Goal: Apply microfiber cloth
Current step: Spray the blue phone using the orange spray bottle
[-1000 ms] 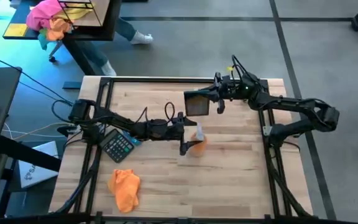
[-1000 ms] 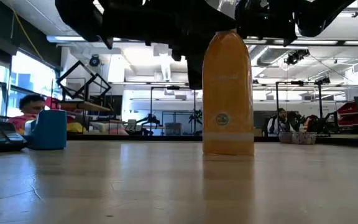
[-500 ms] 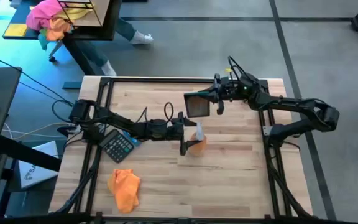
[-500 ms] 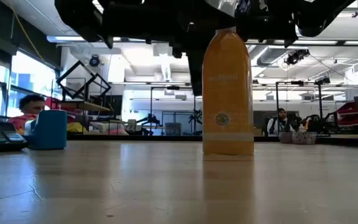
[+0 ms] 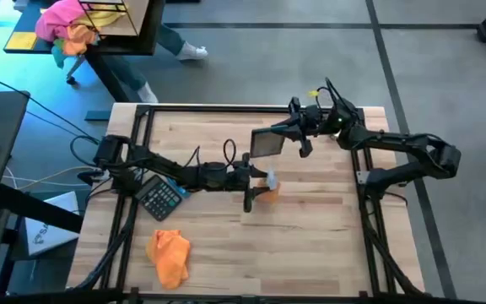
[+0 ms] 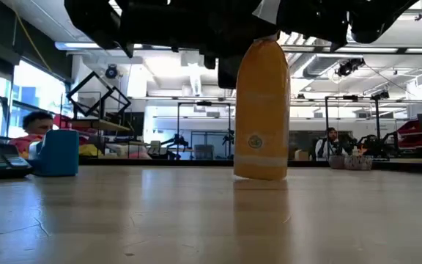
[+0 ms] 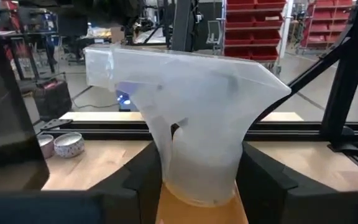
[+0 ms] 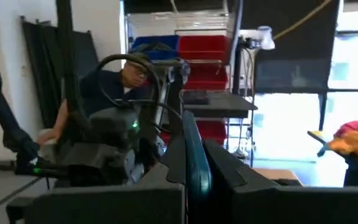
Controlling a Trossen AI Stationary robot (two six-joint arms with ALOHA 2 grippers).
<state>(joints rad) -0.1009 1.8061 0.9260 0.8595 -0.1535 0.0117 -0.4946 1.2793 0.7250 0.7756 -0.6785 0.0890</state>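
We hold the spray bottle (image 5: pixel 266 191) clamped in our left tool (image 7: pixel 197 180), while our right tool (image 5: pixel 298 139) grips a dark flat panel (image 5: pixel 265 143) edgewise. The microfiber cloth (image 5: pixel 169 255) lies untouched on the counter (image 5: pixel 310 236), in front and to the left of the left tool. Spraying seems in hand; next, we judge, free a tool for the cloth.

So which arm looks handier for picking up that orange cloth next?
Probably the left. The cloth lies on its side of the table, though the left gripper is shut on the spray bottle and must let go first. The right gripper holds a flat panel at the far edge.
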